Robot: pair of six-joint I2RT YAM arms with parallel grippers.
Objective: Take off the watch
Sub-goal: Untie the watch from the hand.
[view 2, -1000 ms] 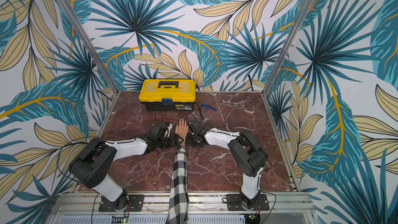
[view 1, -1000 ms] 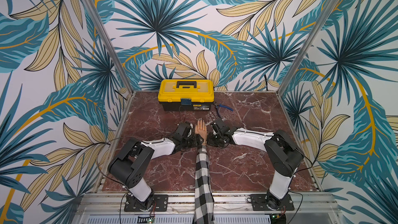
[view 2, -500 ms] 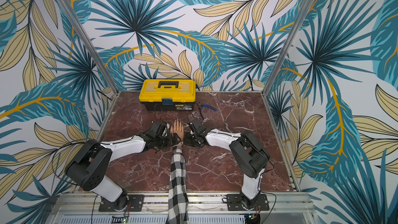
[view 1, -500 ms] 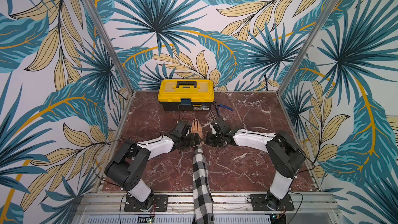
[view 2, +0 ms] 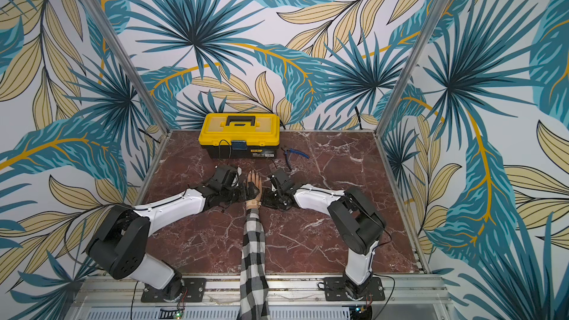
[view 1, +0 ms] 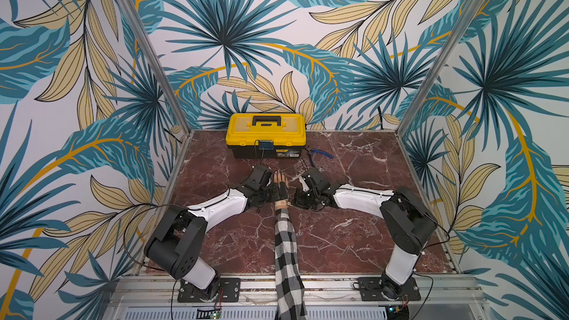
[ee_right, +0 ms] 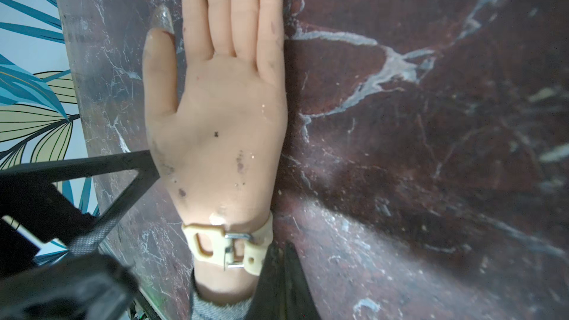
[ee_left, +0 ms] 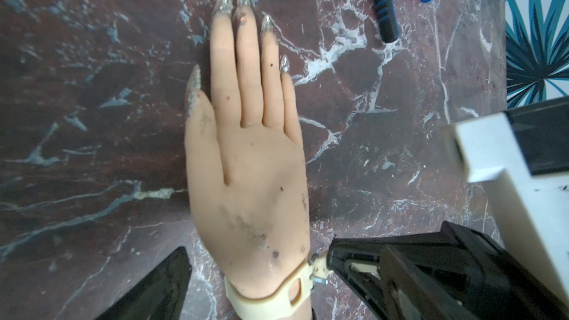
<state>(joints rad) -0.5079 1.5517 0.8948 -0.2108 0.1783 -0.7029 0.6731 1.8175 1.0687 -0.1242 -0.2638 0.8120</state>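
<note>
A mannequin hand (view 1: pixel 280 181) in a checked sleeve (view 1: pixel 286 250) lies flat on the marble table. The watch (ee_right: pixel 228 247) is a cream strap with a metal buckle around its wrist, also seen in the left wrist view (ee_left: pixel 271 303). Its face does not show. My left gripper (ee_left: pixel 277 269) stands open over the wrist, one finger (ee_left: pixel 169 284) clear of the thumb side. In a top view it (view 1: pixel 278 193) covers part of the hand. My right gripper (ee_right: pixel 277 253) is shut, its tips against the strap beside the buckle. In a top view it (view 1: pixel 292 201) sits right of the wrist.
A yellow toolbox (view 1: pixel 266 133) stands at the back of the table (view 1: pixel 354 235). Blue-handled pliers (view 1: pixel 320 153) lie to its right, beyond the fingertips, and show in the left wrist view (ee_left: pixel 385 4). Walls with a leaf pattern enclose three sides.
My left gripper has opened wide around the wrist. The mannequin hand and my left gripper have shifted slightly to the left. The right gripper has stayed shut.
</note>
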